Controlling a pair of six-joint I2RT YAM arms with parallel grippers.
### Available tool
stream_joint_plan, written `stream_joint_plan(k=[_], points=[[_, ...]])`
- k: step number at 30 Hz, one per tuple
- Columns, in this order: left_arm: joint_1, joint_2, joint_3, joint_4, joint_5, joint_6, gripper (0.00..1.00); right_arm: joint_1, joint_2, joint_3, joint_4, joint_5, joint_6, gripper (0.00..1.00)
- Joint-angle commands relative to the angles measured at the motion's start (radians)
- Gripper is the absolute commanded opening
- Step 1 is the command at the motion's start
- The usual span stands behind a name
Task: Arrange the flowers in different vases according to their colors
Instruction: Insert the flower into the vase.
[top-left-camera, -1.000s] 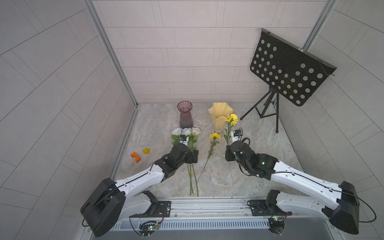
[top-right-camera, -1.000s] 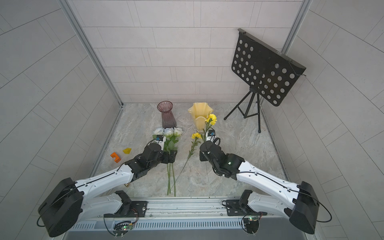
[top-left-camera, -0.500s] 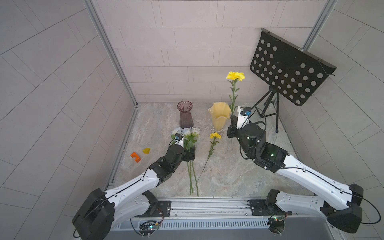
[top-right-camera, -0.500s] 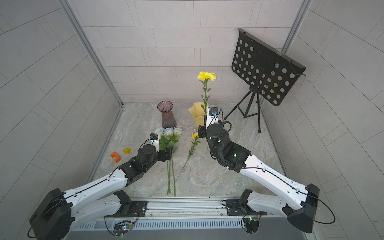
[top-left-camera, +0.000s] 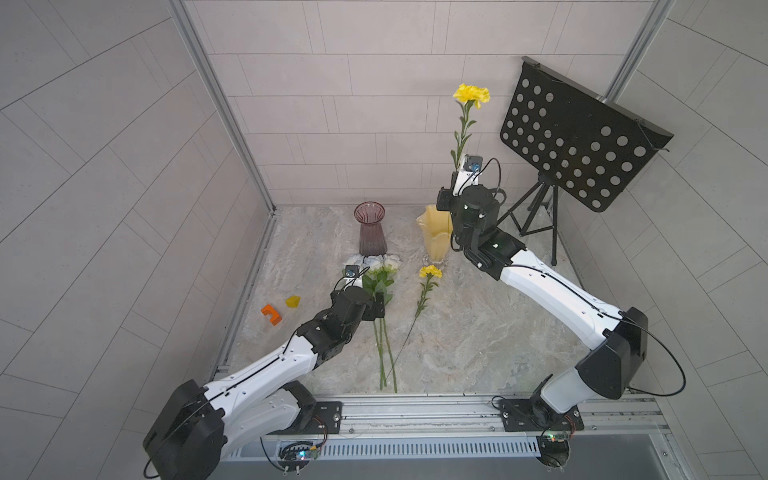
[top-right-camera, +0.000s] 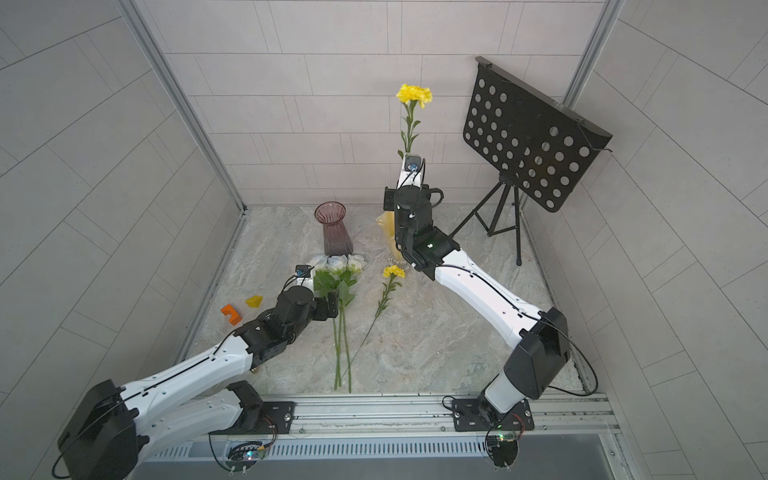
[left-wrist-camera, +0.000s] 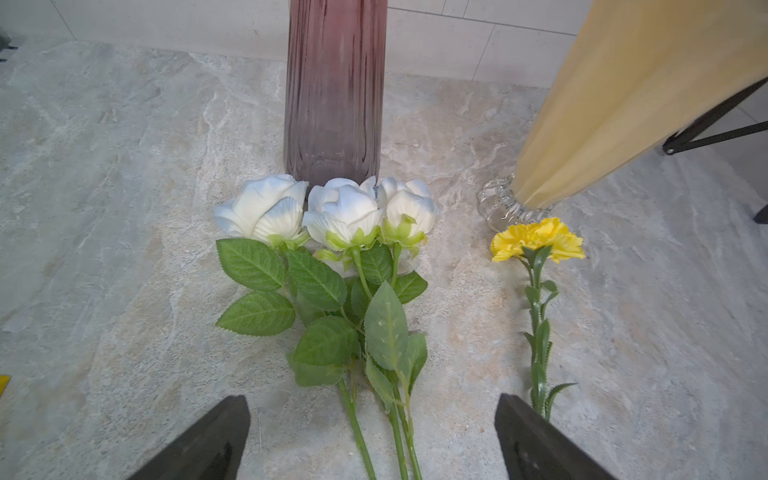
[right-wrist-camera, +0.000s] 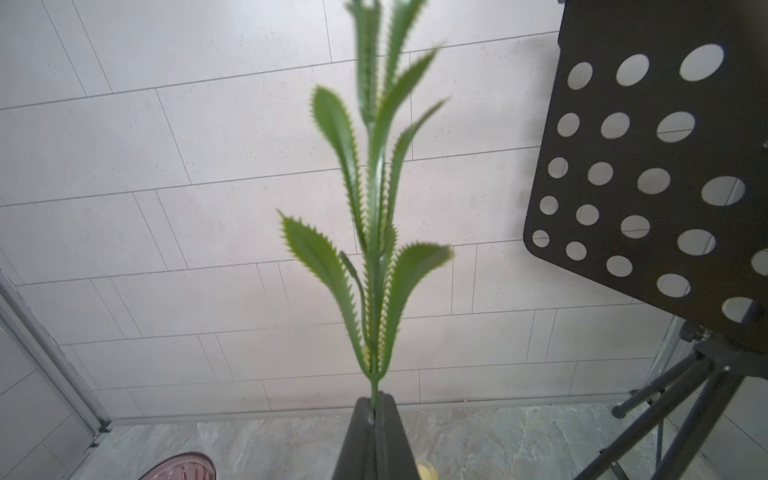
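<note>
With the right hand (right-wrist-camera: 375, 409) clamped on the stem of a yellow flower (top-left-camera: 471, 94) and holding it upright, bloom high above the bench (top-left-camera: 478, 332), I judge we're at the insert step for yellow no. 1. The hand sits just above & beside the yellow vase (top-left-camera: 432, 237). In the right wrist view a sliver of pale rim shows right under it. In a top view a thin dark line, prob. the lower stem, hangs below the hand across the vase's side. I can't tell if the tip is over the mouth or outside the rim, since the arm covers that part.

Next move, as I see it: line the stem end up over the opening, lower straight down, and let go only once it's well inside. The wavy rim could catch it.

The left hand (left-wrist-camera: 371, 399) is released, jaws wide either side of the stems of the three white roses (left-wrist-camera: 345, 212). They lie flat w/ heads up against the foot of the purple vase (top-left-camera: 371, 230), which holds nothing. I can't tell if the jaws touch the bench. The second yellow flower (left-wrist-camera: 538, 239) lies flat, head just beside the yellow vase's clear foot. Its stem runs just beside one jaw, outside the gap.
</note>
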Motion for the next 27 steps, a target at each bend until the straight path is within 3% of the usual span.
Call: stream_joint_plan(k=[1,11,23,27], points=[[-0.001,-0.036,-0.033,0.048,0.020,0.022,1.00,-0.027,0.064,0.054,0.080,-0.024,-0.037,0.00],[-0.002,-0.038,-0.059,0.106,0.070,0.021,1.00,-0.056,0.269,-0.002,0.392,0.026,-0.133,0.00],[-0.002,-0.030,-0.064,0.115,0.066,0.024,1.00,-0.024,0.133,-0.277,0.380,0.006,0.011,0.00],[-0.002,-0.024,-0.061,0.110,0.063,0.025,1.00,-0.013,0.077,-0.314,0.311,-0.009,0.042,0.32]])
